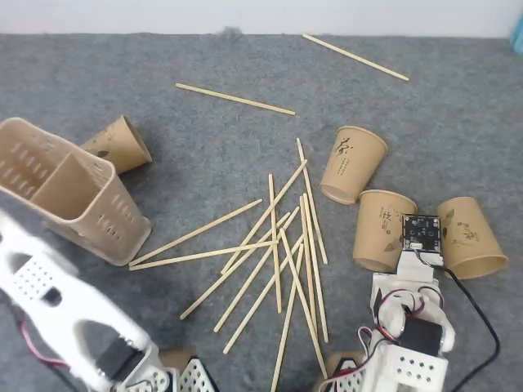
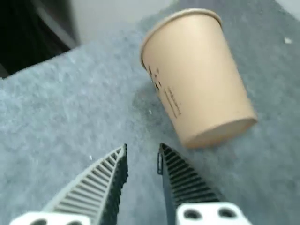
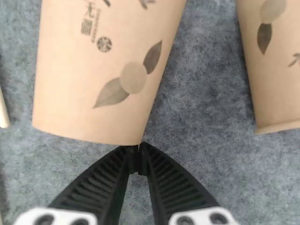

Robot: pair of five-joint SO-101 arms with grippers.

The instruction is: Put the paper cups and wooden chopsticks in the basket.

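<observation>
Several wooden chopsticks (image 1: 278, 253) lie crossed in the middle of the grey mat, and two more (image 1: 235, 99) lie farther back. The tan basket (image 1: 110, 220) stands upright at the left with one paper cup (image 1: 120, 144) behind it. Three printed paper cups (image 1: 353, 163) lie on their sides at the right. My right gripper (image 3: 138, 151) is shut and empty, its tips at the near edge of the middle cup (image 3: 108, 70), with another cup (image 3: 272, 61) beside it. My left gripper (image 2: 143, 151) is open just short of a printed cup (image 2: 197, 75).
The left arm's white body (image 1: 49, 302) stands at the near left by the basket. The right arm's base (image 1: 409, 343) is at the near right, its camera board (image 1: 421, 233) between two cups. A chopstick end (image 3: 2, 112) lies beside the middle cup.
</observation>
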